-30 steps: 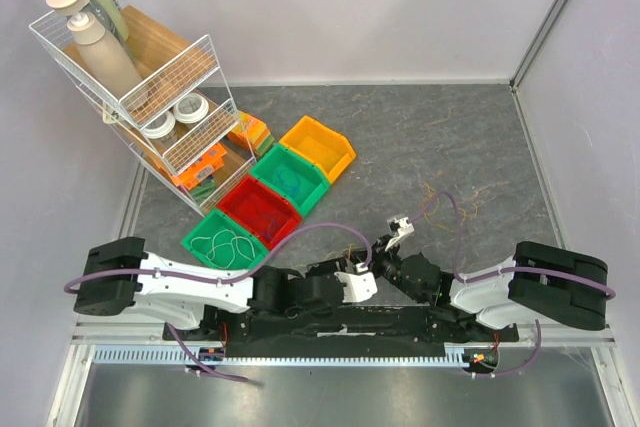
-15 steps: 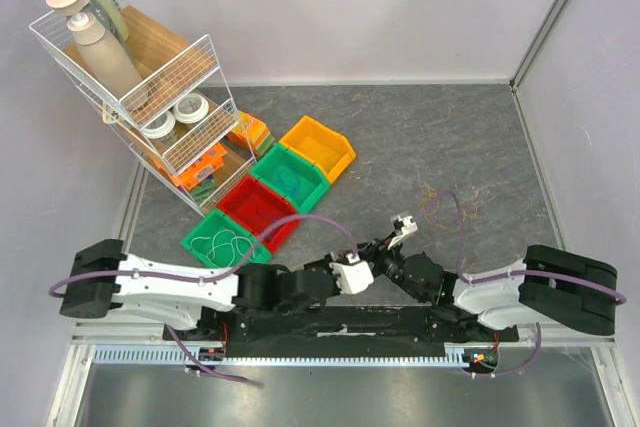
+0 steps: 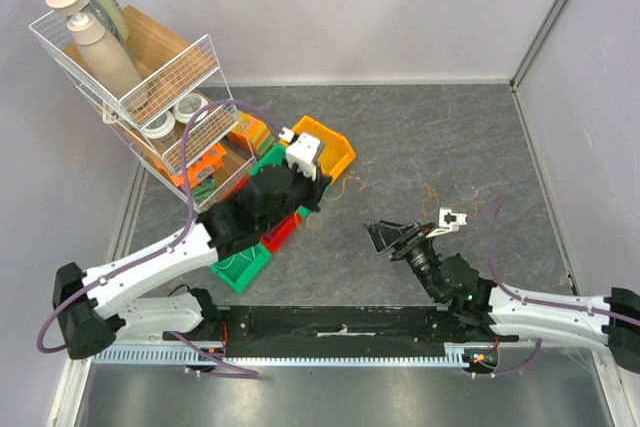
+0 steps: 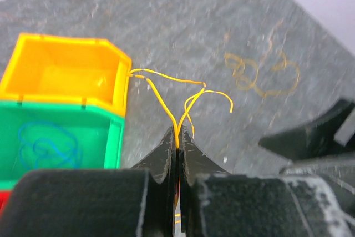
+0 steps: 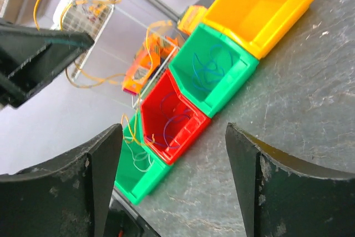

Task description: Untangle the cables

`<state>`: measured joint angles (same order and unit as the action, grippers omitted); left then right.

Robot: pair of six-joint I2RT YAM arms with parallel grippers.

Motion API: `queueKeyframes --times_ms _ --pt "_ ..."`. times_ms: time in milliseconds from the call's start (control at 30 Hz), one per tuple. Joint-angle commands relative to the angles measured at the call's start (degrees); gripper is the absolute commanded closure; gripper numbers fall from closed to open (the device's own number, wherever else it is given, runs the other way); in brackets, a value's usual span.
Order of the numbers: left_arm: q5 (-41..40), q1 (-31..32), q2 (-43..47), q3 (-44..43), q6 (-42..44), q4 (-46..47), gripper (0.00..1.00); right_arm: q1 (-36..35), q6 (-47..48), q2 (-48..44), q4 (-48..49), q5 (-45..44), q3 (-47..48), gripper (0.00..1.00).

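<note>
My left gripper is shut on a thin yellow cable, whose loose ends fan out above the jaws. One end reaches the lip of the yellow bin. From above, the left gripper hangs beside that yellow bin. A small loose tangle of orange-yellow cables lies on the grey table, and shows blurred as the tangle in the left wrist view. My right gripper is open with nothing between its fingers. It sits well above the table, facing the bins.
The bins stand in a diagonal row: yellow, green with blue wire, red with purple wire, green with white wire. A wire rack with bottles stands at the back left. Walls close in the table.
The left arm swung from near the arm bases up to the yellow bin, its jaws closing on the yellow cable. The right gripper opened and drew back to the right.
</note>
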<state>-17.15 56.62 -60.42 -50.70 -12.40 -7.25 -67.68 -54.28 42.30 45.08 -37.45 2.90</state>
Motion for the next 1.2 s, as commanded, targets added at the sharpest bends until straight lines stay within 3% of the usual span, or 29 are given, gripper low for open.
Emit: queueKeyframes --times_ms 0,100,233,400,567,900,1033,1167 --pt "4.05 -4.31 -7.50 -8.27 -2.10 6.79 0.99 0.09 -3.90 -8.01 -12.19 -6.84 -11.86 0.18" --pt "5.53 -9.93 -12.86 -11.17 -3.23 12.85 0.98 0.09 -3.73 -9.52 -13.70 -6.67 -11.86 0.18" --pt "13.26 -18.11 -23.31 -15.91 -7.28 20.15 0.98 0.09 -3.02 -7.07 -10.72 -5.62 -11.95 0.18" --pt "19.77 -22.16 -35.27 -22.32 -8.07 28.59 0.98 0.09 -2.32 -4.95 -8.34 -4.91 -12.04 0.17" --pt "18.91 -23.40 -43.45 -27.09 -3.78 32.38 0.98 0.09 -2.23 -5.65 -8.87 -5.09 -12.04 0.14" --pt "14.61 -24.72 -43.65 -16.20 4.93 34.41 0.98 0.09 -2.93 -6.09 -9.92 -5.35 -12.04 0.11" --pt "13.10 -24.63 -39.17 -9.52 3.44 37.82 0.98 0.09 -3.11 -5.39 -9.22 -5.61 -12.04 0.11" --pt "11.00 -24.80 -37.58 -7.58 3.18 34.76 0.98 0.09 -3.28 -4.69 -8.78 -5.35 -12.12 0.11"
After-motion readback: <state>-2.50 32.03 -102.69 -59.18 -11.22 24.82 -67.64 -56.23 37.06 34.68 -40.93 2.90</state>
